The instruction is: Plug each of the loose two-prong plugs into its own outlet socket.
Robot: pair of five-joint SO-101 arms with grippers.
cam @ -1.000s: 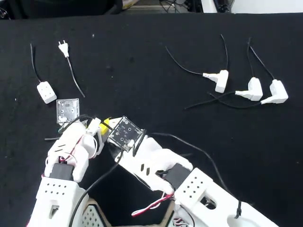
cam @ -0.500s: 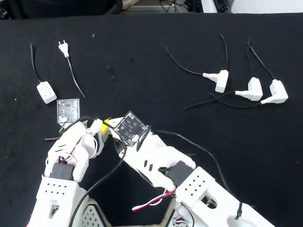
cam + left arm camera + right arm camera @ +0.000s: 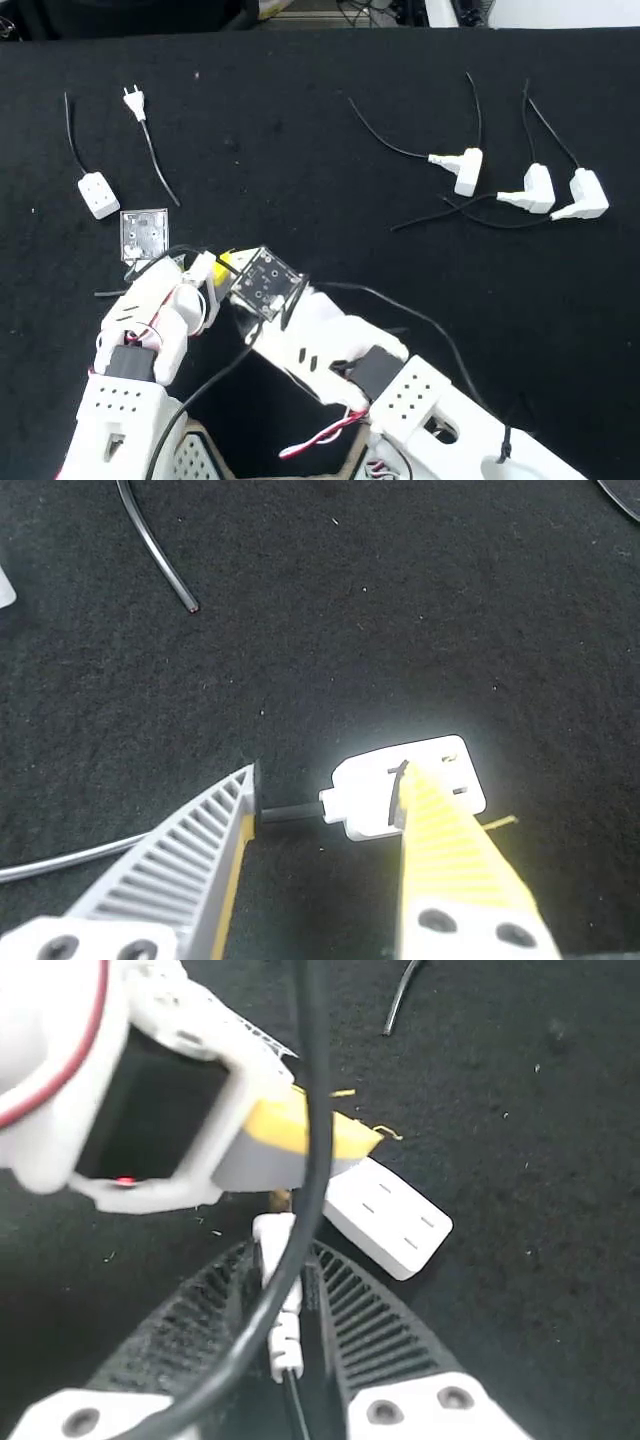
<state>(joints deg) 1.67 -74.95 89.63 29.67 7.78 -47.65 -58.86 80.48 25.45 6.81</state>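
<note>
Left jaws stand part open at the outlet socket (image 3: 405, 785), the yellow one over its middle, seemingly to brace it; right jaws pinch a plug (image 3: 272, 1238), prongs aimed at that socket for insertion

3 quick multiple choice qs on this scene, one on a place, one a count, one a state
1. Where is the loose straight plug?
A) far left of the table
B) between the arms
C) in the right-side group

2. How many white corded pieces sit grouped at the right?
A) one
B) three
C) five

3. The right hand is:
A) open
B) shut on a white plug
C) shut on a clear square

Key: 1 A, the high view shows it far left; 2 B, three lie side by side; 3 B, the plug is pinched in it.
</note>
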